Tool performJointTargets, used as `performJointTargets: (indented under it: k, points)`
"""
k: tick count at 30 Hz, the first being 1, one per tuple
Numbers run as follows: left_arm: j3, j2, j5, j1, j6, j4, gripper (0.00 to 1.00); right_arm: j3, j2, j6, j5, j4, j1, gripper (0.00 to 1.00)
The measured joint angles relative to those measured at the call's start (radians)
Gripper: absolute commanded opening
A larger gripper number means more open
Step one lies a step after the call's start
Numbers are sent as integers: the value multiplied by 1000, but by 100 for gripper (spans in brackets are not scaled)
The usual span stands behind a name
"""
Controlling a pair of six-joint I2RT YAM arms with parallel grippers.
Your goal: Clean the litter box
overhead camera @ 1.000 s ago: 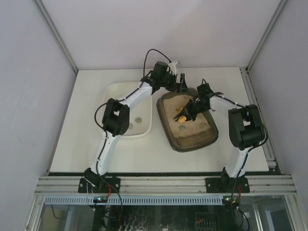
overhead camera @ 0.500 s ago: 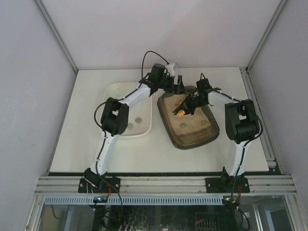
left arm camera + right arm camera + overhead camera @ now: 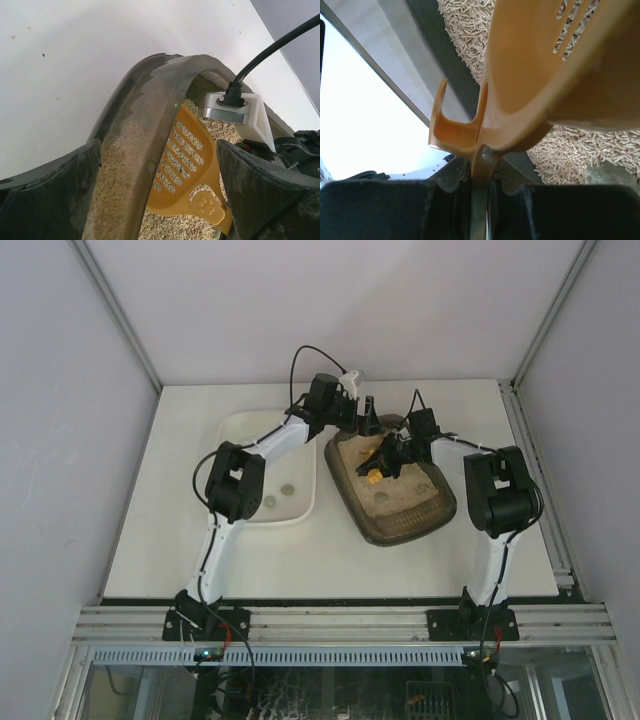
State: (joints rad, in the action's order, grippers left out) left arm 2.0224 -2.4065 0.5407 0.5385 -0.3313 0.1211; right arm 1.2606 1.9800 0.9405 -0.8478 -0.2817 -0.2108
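The litter box [image 3: 405, 523] is a dark tray of beige pellets right of the table's middle. My left gripper [image 3: 366, 420] is open at its far end. In the left wrist view the fingers [image 3: 55, 195] straddle the box's rim [image 3: 145, 130], with neither pad clearly touching it. My right gripper [image 3: 392, 457] hangs over the far half of the litter, shut on the handle of an orange slotted scoop [image 3: 371, 475]. The right wrist view shows the scoop's handle [image 3: 481, 172] pinched between the jaws, with its bowl [image 3: 545, 70] above the pellets [image 3: 465, 30]. The scoop [image 3: 192, 160] lies beyond the left fingers.
A white tub [image 3: 240, 440] stands left of the litter box, almost touching it, with two small clumps [image 3: 271, 502] inside. Both arms crowd the box's far end. Grey walls enclose the table on three sides, and a metal rail [image 3: 340, 622] runs along the near edge.
My right gripper has carried the scoop a little toward the far end of the litter box. The box has shifted slightly. The left gripper has stayed open at the rim.
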Motion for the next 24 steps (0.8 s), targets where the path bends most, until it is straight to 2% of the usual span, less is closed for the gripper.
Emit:
performJointTargets:
  k: [11, 24]
  points:
    - [-27, 19, -19, -7, 3, -5, 100, -166, -3, -31, -84, 272, 13, 0]
    - [-53, 45, -13, -13, 0, 25, 100, -284, -58, -188, -90, 311, 13, 0]
